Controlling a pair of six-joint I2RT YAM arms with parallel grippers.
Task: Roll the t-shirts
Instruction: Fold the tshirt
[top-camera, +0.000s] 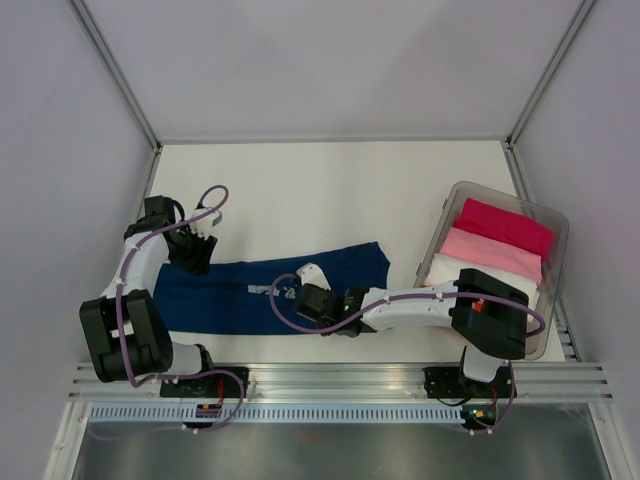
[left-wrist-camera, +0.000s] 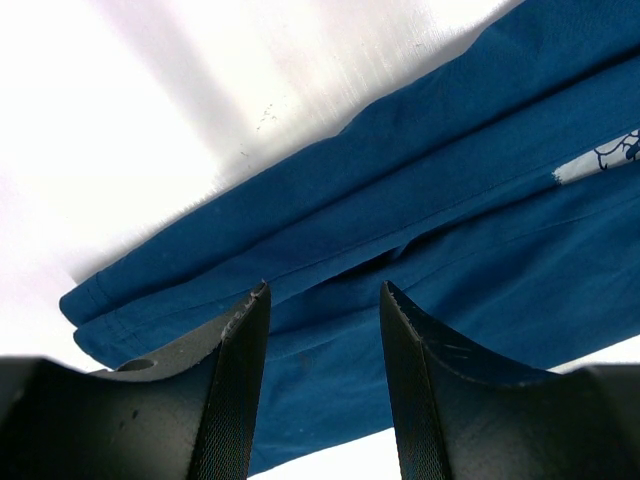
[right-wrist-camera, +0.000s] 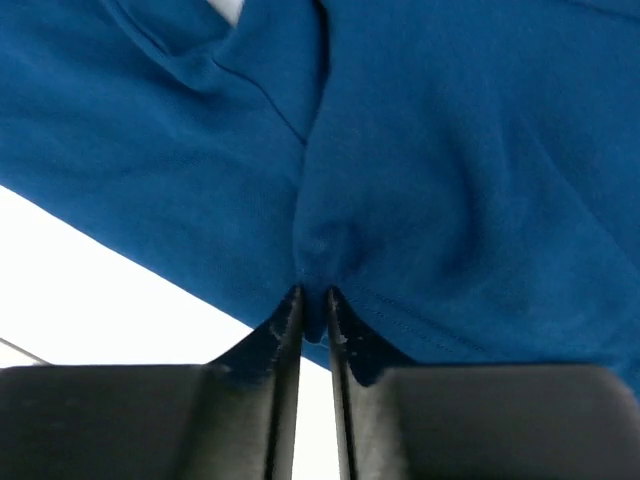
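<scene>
The sideways-lying navy tee (top-camera: 250, 300) is pinched at its near hem by the right tool (right-wrist-camera: 312, 296), the released left tool (left-wrist-camera: 322, 292) poised at its left end.

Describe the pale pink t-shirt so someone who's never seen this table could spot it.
On the right side of the table sits a clear plastic bin. Folded tees lie in a row inside; the pale pink t-shirt is the middle one, between the magenta t-shirt behind it and the white t-shirt in front.

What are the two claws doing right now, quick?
Left gripper: open above the blue t-shirt, holding nothing.
Right gripper: closed, pinching the blue t-shirt's edge.
</scene>
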